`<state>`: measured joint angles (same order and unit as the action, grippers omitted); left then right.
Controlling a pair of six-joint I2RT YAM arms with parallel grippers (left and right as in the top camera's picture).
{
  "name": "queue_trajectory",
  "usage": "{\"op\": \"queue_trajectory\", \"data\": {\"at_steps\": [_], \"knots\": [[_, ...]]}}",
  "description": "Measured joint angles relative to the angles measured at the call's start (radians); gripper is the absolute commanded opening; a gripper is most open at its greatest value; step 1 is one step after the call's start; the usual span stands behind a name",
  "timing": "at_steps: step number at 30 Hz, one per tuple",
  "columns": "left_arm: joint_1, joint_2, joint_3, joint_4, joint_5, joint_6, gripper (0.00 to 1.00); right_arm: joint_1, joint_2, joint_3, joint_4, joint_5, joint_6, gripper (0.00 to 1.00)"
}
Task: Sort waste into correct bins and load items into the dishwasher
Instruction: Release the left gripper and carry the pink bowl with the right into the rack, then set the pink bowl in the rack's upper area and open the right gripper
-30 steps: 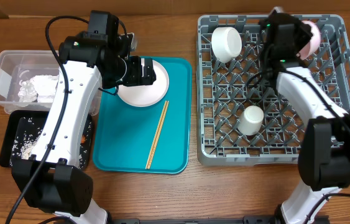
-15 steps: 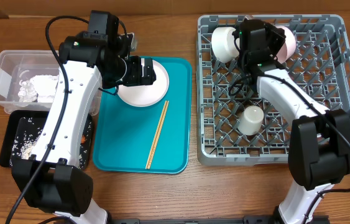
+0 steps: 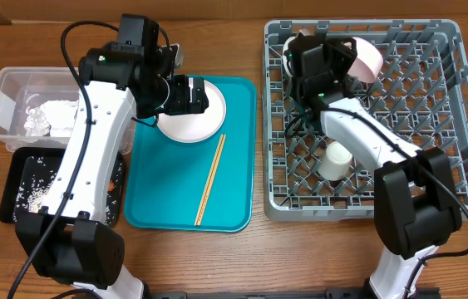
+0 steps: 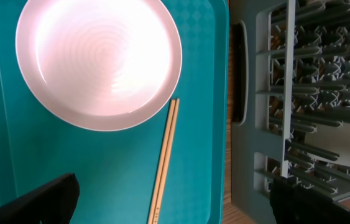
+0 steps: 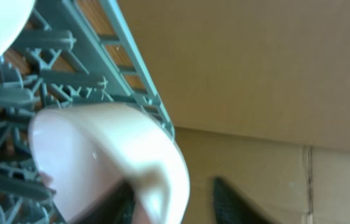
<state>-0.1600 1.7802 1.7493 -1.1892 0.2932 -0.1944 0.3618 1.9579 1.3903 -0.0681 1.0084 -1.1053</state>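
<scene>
My right gripper [image 3: 343,60] is at the far side of the grey dish rack [image 3: 433,166], opening at the rim of the pale pink bowl [image 3: 367,56], which is tilted over the pegs. In the right wrist view the bowl [image 5: 112,155] sits between the gripper's [image 5: 178,202] dark fingers. One white cup [image 3: 298,50] lies beside it, another [image 3: 335,159] stands lower in the rack. My left gripper [image 3: 185,95] is open and empty above the round pale plate [image 3: 192,120]. The plate [image 4: 99,62] and chopsticks [image 4: 165,162] lie below the left gripper [image 4: 175,202]. The chopsticks [image 3: 211,178] lie on the tray.
The teal tray [image 3: 163,199] holds the plate and chopsticks. A clear tub [image 3: 2,104] with the crumpled napkin [image 3: 55,116] stands far left. A black tray [image 3: 16,199] with rice-like bits lies in front of it. The rack's edge [image 4: 249,93] borders the teal tray.
My right gripper has carried the pink bowl leftward along the rack's far side, next to the lying cup. The left arm has not moved.
</scene>
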Motion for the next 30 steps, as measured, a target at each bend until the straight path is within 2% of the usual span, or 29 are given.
{"op": "queue_trajectory", "data": {"at_steps": [1, 6, 12, 19, 30], "knots": [[0.0, 0.0, 0.0, 0.0, -0.001, 0.0, 1.0, 0.005, 0.0, 0.0, 0.0, 0.015, 0.014, 0.73], [0.0, 0.0, 0.0, 0.0, -0.003, 0.0, 1.0, 0.007, 0.0, 0.0, -0.038, 0.085, 0.076, 0.78], [0.0, 0.0, 0.0, 0.0, -0.003, 0.0, 1.0, 0.01, 0.001, 0.0, -0.209, 0.113, 0.181, 0.88], [0.0, 0.0, 0.0, 0.0, -0.004, 0.0, 1.0, 0.04, 0.002, 0.0, -0.265, 0.122, 0.316, 0.92], [0.0, 0.0, 0.0, 0.0, -0.006, 0.0, 1.0, 0.16, 0.003, 0.0, -0.265, 0.122, 0.357, 0.95]]}}
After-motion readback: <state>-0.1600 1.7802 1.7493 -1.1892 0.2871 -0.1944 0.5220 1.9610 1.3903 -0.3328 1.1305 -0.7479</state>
